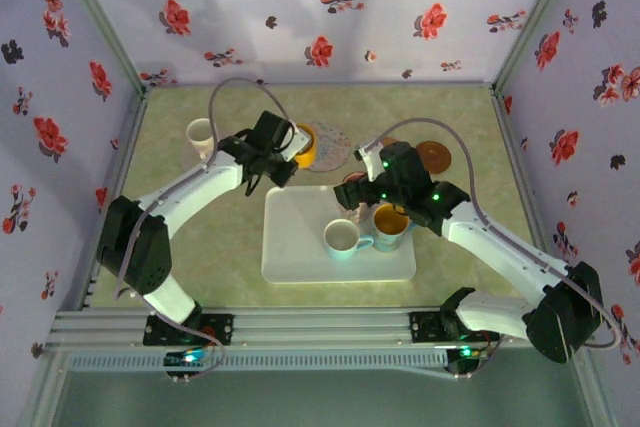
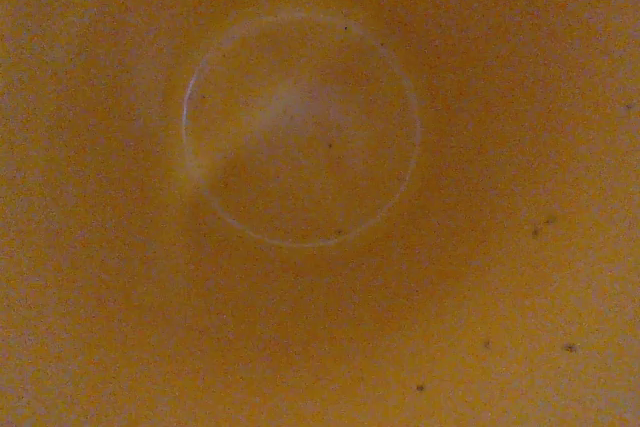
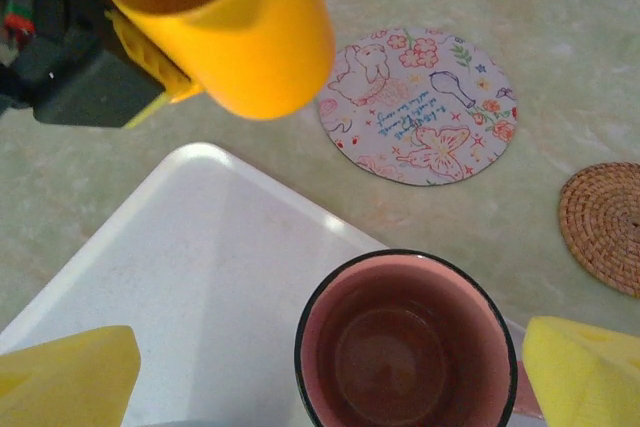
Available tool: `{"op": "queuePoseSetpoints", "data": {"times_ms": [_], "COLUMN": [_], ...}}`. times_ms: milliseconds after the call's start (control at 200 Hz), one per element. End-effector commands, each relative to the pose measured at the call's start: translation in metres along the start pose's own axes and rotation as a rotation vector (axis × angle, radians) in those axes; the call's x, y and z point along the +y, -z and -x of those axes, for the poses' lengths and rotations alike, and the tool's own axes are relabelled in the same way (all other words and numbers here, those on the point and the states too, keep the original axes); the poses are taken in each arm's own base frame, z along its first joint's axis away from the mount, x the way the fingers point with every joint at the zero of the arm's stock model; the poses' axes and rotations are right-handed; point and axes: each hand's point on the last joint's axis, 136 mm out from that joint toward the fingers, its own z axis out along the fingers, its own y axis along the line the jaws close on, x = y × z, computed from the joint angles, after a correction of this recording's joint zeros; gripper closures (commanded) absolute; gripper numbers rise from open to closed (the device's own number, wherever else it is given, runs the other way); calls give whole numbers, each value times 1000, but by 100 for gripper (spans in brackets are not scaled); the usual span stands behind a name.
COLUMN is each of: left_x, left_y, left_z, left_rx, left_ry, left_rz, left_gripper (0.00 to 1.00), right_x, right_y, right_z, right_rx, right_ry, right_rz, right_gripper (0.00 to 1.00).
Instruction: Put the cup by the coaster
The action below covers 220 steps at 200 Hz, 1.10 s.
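My left gripper is shut on the handle of a yellow cup, which hangs tilted above the table. The cup's base points toward the left edge of the printed round coaster. The right wrist view has the same yellow cup up at the top left, beside the printed coaster. In the left wrist view I look straight into the cup's orange inside. My right gripper stands open over the tray, its yellow fingers on either side of a pink-lined mug.
A white tray lies at the centre front and carries a white mug and the pink-lined mug. A wicker coaster lies right of the printed one. A cream cup stands at the back left. Flowered walls close in the table.
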Motion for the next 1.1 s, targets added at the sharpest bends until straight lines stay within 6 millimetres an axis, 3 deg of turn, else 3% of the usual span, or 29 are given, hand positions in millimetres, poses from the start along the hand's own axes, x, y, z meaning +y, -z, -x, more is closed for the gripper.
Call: {"op": "queuePoseSetpoints", "data": {"times_ms": [0,225,485,1095], "left_x": [32,55,78,118], "left_y": [31,36,24,-28], "left_z": [36,46,44,16], "left_rx": [-110,-113,-93,33], "left_ry": [121,221,318,432], "left_rz": [120,173,175,172], "left_gripper": [100,100,100,100], "right_x": [2,9,6,14], "right_y": [-4,-14,-19,-58], "right_z": [18,27,36,57], "right_rx": [-56,-67,-93,-104], "right_ry": [-4,-35,-69,-122], "right_rz": [23,64,49,112], "right_gripper": [1,1,1,1]}}
